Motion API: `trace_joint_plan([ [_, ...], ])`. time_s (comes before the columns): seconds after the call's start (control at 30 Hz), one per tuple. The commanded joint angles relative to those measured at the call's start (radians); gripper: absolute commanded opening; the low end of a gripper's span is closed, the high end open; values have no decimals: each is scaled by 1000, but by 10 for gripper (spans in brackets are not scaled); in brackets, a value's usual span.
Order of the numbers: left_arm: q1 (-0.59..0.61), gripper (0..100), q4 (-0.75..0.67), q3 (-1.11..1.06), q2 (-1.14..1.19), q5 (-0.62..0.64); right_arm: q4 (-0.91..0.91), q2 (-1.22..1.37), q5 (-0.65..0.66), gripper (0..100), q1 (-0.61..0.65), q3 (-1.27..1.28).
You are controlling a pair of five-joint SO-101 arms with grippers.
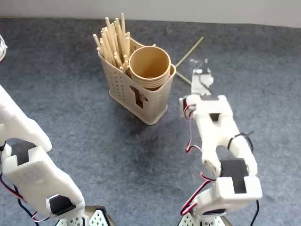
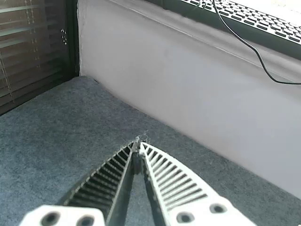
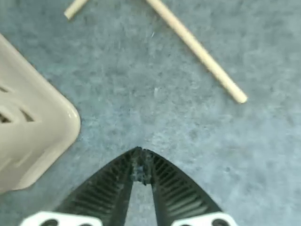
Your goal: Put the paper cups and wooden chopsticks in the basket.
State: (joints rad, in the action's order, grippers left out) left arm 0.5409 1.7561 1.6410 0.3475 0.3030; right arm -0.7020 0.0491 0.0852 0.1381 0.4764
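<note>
From above, a cream perforated plastic basket point(image 1: 136, 96) stands upright on the grey carpet point(image 1: 70, 94); a bundle of pale wooden chopsticks point(image 1: 113, 41) fills its far-left side, and a stack of tan paper cups point(image 1: 150, 66) sits in its near-right side, mouth up, touching the bundle. A loose chopstick point(image 1: 190, 51) lies slantwise on the carpet just beyond the basket's right side; a second chopstick point(image 1: 183, 78) lies near it, running under the front of the white right arm point(image 1: 214, 122), which reaches forward beside the basket; the white left arm point(image 1: 33, 165) sits at the near-left corner, well apart from the basket.

From the left wrist, the left gripper point(image 2: 139, 142) has its ribbed black fingers pressed together with nothing between them, above bare carpet near a white wall point(image 2: 188, 84).

From the right wrist, the right gripper point(image 3: 140, 154) is likewise closed on nothing, its tips meeting just above the carpet; the basket's rounded corner point(image 3: 37, 132) is beside it, the second chopstick point(image 3: 197, 49) lies just ahead, and the end of the loose chopstick point(image 3: 75, 7) pokes in farther off.
</note>
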Motion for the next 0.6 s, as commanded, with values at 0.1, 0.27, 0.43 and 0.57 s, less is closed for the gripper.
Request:
trace_joint_plan([
  [0.1,4,5,6,16,-44,8,-139,-87,109,96,-59,-228],
  [0.27,4,5,9,19,-48,6,-137,4,114,153,-59,-340],
  [0.43,10,5,11,15,-48,6,-145,231,164,155,-54,-582],
  [0.57,30,5,11,15,-48,6,-186,380,164,156,-36,-777],
])
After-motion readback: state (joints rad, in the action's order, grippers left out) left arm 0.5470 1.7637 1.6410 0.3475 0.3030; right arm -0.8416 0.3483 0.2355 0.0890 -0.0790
